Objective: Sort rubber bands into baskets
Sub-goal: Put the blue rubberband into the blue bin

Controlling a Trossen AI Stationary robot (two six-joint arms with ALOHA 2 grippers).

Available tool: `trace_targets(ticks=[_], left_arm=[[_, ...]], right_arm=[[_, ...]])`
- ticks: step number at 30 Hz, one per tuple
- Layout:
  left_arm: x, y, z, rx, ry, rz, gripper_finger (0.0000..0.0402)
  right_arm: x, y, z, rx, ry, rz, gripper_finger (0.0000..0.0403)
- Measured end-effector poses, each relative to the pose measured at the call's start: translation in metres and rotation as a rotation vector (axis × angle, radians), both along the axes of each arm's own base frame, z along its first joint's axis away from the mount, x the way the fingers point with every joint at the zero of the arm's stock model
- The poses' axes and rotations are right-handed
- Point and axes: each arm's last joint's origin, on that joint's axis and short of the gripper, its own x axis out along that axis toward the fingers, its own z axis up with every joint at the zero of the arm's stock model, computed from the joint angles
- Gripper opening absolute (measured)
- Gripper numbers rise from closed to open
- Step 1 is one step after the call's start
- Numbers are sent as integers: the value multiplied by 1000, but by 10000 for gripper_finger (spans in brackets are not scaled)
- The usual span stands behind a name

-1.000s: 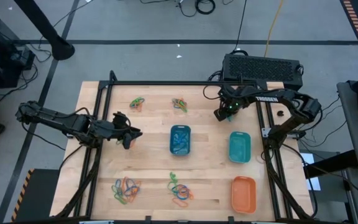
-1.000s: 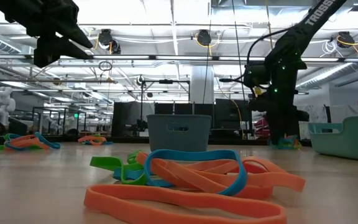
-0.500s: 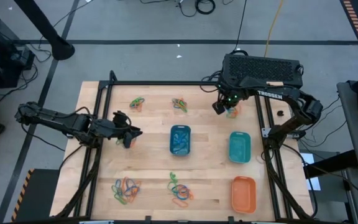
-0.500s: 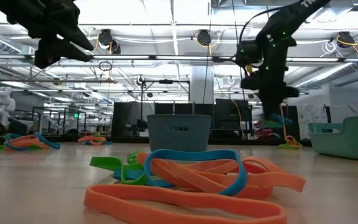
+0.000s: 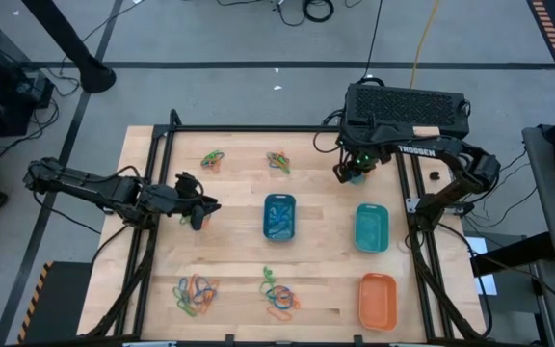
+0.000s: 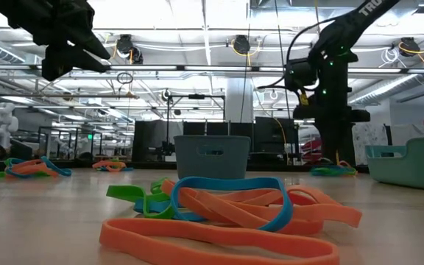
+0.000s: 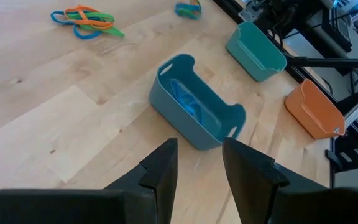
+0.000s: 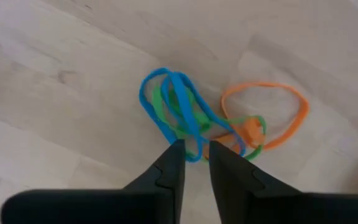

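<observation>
Rubber bands [image 8: 197, 118], beneath right tool [image 8: 194, 155]

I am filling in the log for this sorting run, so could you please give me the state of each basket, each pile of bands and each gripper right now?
blue basket: upright, blue bands inside.
teal basket: upright, looks empty.
orange basket: upright, looks empty.
far-right pile: tangled, unsorted, on the table.
other five piles: mixed colours, unsorted.
right gripper: fingers slightly parted, just above the far-right pile.
left gripper: open, empty, waiting left of the blue basket.
</observation>
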Motion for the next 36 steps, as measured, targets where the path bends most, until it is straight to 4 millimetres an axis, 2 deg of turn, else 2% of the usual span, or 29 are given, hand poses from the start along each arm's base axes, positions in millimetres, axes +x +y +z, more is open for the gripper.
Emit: trace_targets(ticks=[9,20,30,36], left_arm=[[0,0,0,-8,0,-4,135],[0,0,0,-10,0,-3,135],[0,0,0,-9,0,-4,135],[0,0,0,-4,1,-6,135]], right_arm=[[5,-1,-2,-20,-65,-9,103],[6,-1,-3,-45,-63,-31,110],[-5,11,-31,-12,-38,-63,110],[-7,13,-37,-17,-46,-69,109]])
